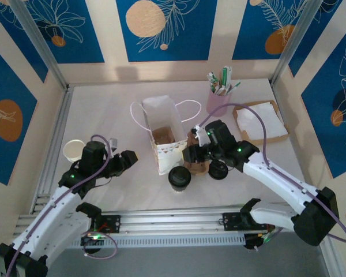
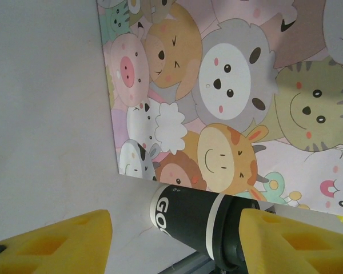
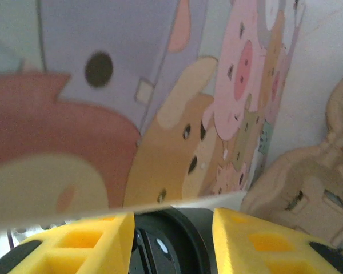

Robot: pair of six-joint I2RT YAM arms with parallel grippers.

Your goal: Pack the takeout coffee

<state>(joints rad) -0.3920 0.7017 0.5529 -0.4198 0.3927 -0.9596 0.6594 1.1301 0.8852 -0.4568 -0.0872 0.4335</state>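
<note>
Standing upright on the white tabletop [image 1: 115, 115], just below centre of the top view, is the takeout coffee [image 1: 180, 178]: a small paper cup, dark with white lettering and a thin white band at top and base, capped with a round black plastic lid. It is just beside the lower right corner of the white paper bag printed with cartoon animals [image 1: 168, 154], whose mouth faces up. The cup is outside the bag, so packing is not yet done. A brown moulded cardboard cup holder [image 1: 197, 164] lies close on the cup's upper right. A loose flat black lid [image 1: 219, 171] lies further right.

The left gripper [image 1: 130, 157] is left of the bag and apart from it. Its wrist view shows the yellow fingers [image 2: 63, 240] spread wide, with the cup ahead of them and not gripped.

The right gripper [image 1: 190, 154] is at the bag's right side, over the cup holder. Its fingers [image 3: 80, 242] stand part-way apart with a glossy black shape low between them. Whether they pinch anything cannot be told.

Handling, as judged:
- **Weight:** the contents are hidden, so treat the cup as filled and liable to spill.
- **Material:** the paper wall should hold a moderate squeeze but would dent under a hard one. The lid looks slick and could pop off.
- **Where to hold:** across the dark body, below the lid, keeping the cup upright.
- **The bag:** it looks thin and may shift or fold as the cup goes in.
</note>
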